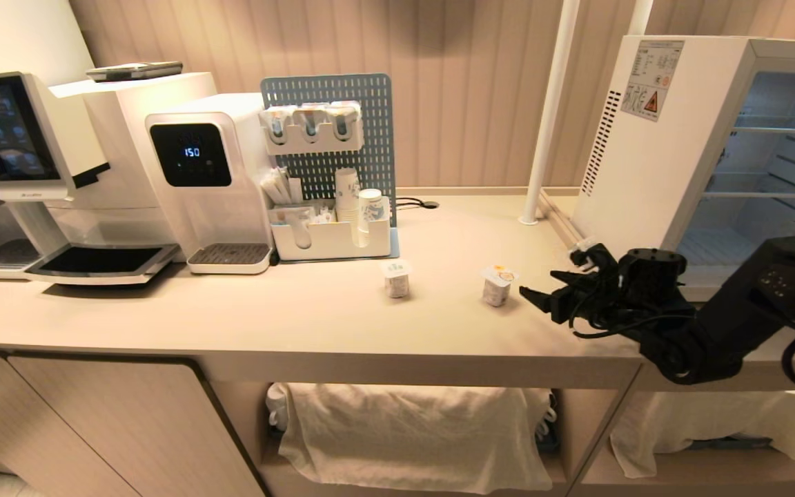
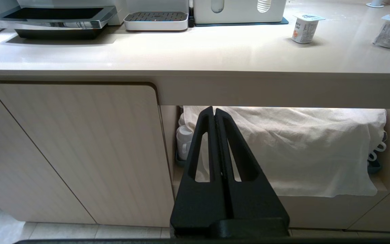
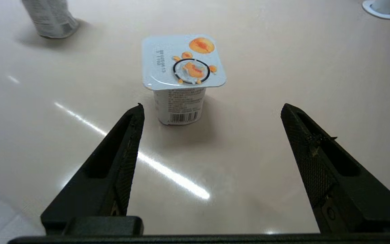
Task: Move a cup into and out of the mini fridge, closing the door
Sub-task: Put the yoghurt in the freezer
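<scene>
While spread wide just short of the peach-lidded cup (image 3: 180, 81), right claw (image 3: 212, 125) risks nudging or tipping that light, narrow-based pot if one finger arrives first, since the cup sits nearer the left finger (image 3: 127, 135) than the right one and not centred in the gap. Could also crush the thin wall or catch the overhanging foil lid if closed too high. Left claw (image 2: 214, 117), pressed together and empty, hangs parked below the table edge (image 2: 195, 73), in front of the cloth-covered lower shelf (image 2: 283, 149). Counted on the table, near to far: two sealed cups, the peach one near the right claw and a second cup (image 1: 396, 277) well apart to its left; one organiser caddy (image 1: 332, 238) with a stack of paper cups; two white coffee machines (image 1: 208, 179) at far left. At far right, one mini fridge (image 1: 653, 152), standing open with wire shelves bare; door not in view, so a swing clipping the arm cannot be ruled out.
</scene>
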